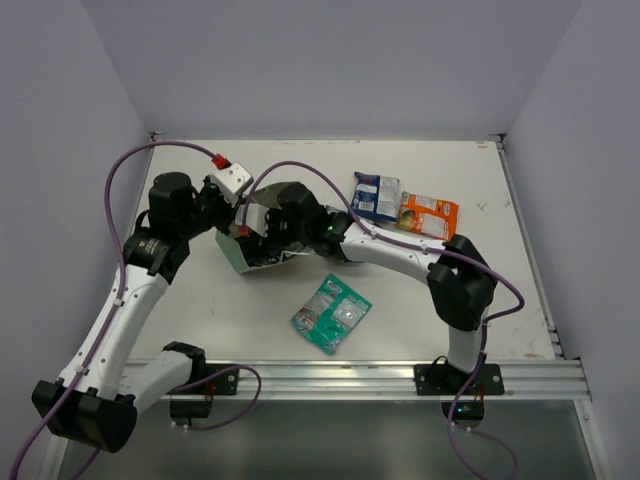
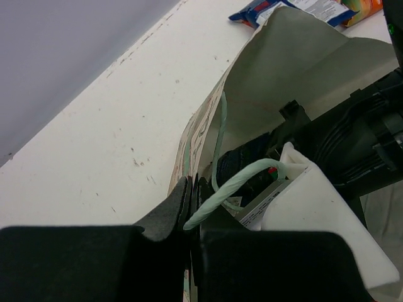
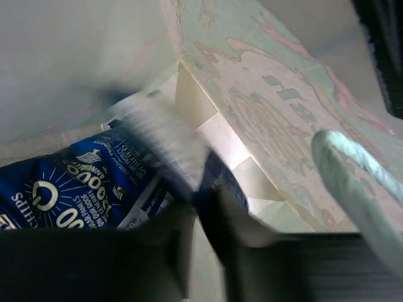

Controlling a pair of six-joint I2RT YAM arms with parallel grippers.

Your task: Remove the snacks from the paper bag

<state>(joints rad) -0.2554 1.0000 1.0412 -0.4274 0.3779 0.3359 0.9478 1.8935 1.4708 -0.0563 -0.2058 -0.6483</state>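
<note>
Blue crinkly film is sitting right at the tips of the right pincer [image 3: 204,207], which is reaching inside the paper bag [image 3: 271,94]. Its jaws are standing narrow with one corner of the blue packet [image 3: 75,189] running down between them, so I am reading this as a pinch, though the view is blurring. I am judging the packet light, soft and slippery, likely to slide out of a corner hold, so I am wanting the grip on its flat sealed edge, not the puffy middle. Just to the right of the fingers the loop handle [image 3: 352,182] is hanging where it could snag. Across the mouth, the left pincer [image 2: 192,189] is holding fully closed on the bag's thin rim beside its handle; the paper is looking flimsy and easy to tear. Farther out on the table [image 1: 200,310], well apart from the bag, the teal packet [image 1: 331,313], a blue-and-white packet [image 1: 376,195] and the orange packet [image 1: 428,215] are lying flat.
</note>
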